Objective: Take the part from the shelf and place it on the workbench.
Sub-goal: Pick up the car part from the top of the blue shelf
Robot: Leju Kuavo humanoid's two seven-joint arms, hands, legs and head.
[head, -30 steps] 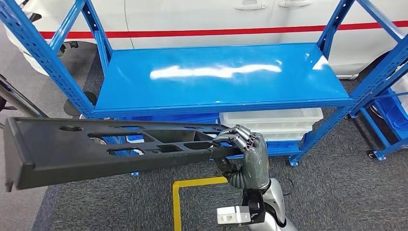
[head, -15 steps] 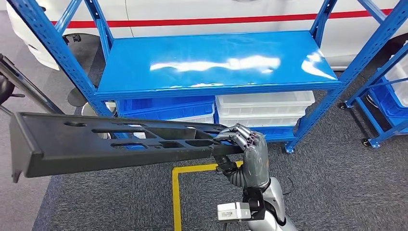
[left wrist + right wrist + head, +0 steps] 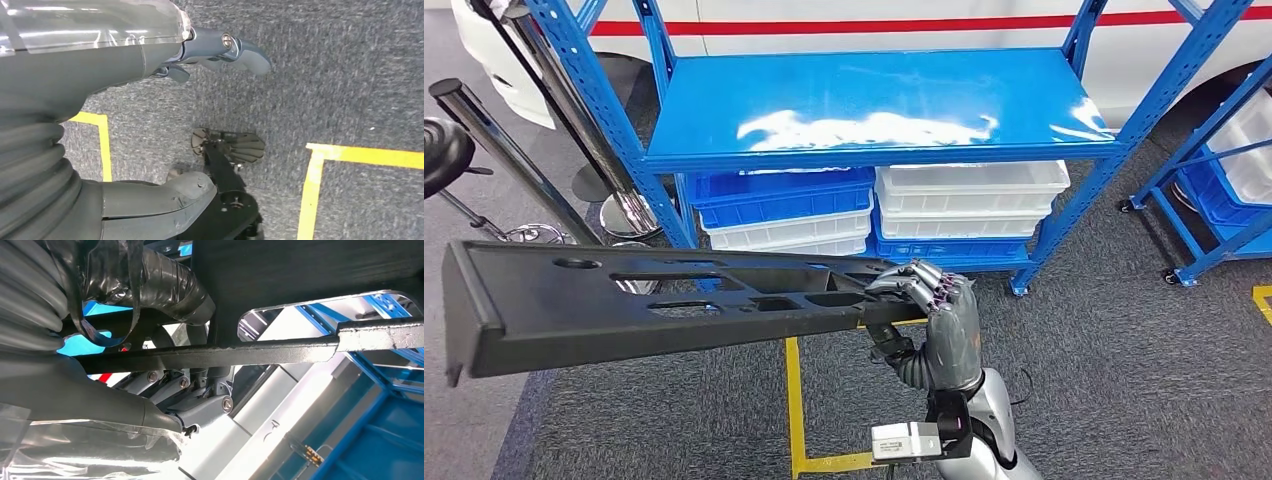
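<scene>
Black plastic part [image 3: 654, 310] juts toward nine o'clock, my right hand [image 3: 934, 320] clamped on its near end; left hand [image 3: 220, 50] holds nothing, fingers apart. I'd keep it level while turning.

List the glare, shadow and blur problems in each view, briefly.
Head view: white glare streaks across the blue shelf top; the black part and right hand are sharp. Left wrist view: the left hand shows a bright sheen on its clear cover; the carpet is evenly lit. Right wrist view: the part is backlit, nearly black; bright background washes out behind it.
</scene>
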